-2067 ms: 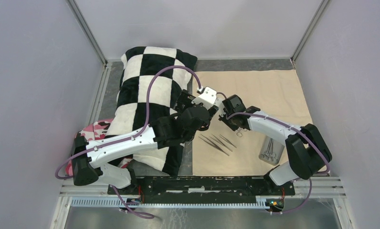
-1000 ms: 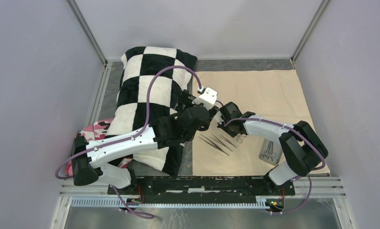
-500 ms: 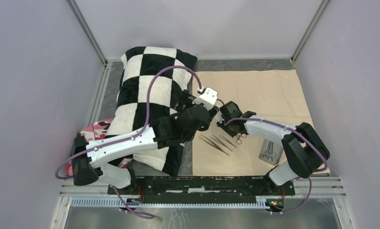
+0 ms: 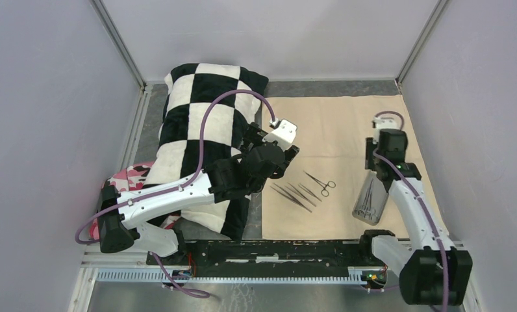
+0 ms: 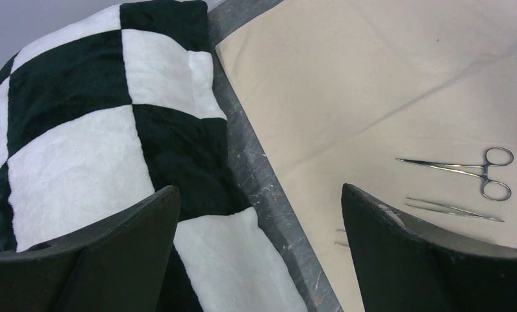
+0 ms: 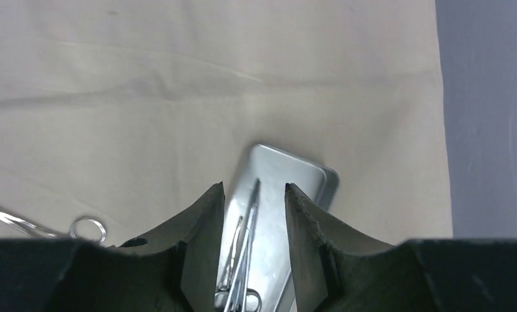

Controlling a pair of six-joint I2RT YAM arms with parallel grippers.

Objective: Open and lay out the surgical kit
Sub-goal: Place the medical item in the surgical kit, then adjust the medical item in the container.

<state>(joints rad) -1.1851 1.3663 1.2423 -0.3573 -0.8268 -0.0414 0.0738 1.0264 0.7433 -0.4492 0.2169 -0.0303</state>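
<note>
Grey table [image 4: 321, 88]: beige cloth wrap [image 4: 347, 123] spread flat right; checkered pillow [image 4: 197, 123] left; pink camouflage cloth [image 4: 130, 174] beside it.

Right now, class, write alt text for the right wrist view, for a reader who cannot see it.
The right claw hangs open above a metal tray of steel tools. The tray sits on a beige cloth near its right edge, and a forceps ring shows at the lower left.

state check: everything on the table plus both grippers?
cloth wrap: unfolded, lying flat
metal tray: on the wrap, instruments inside
forceps: loose on the wrap
tweezers: laid out beside the forceps
left gripper: open, empty
right gripper: open, empty, above the tray
</note>
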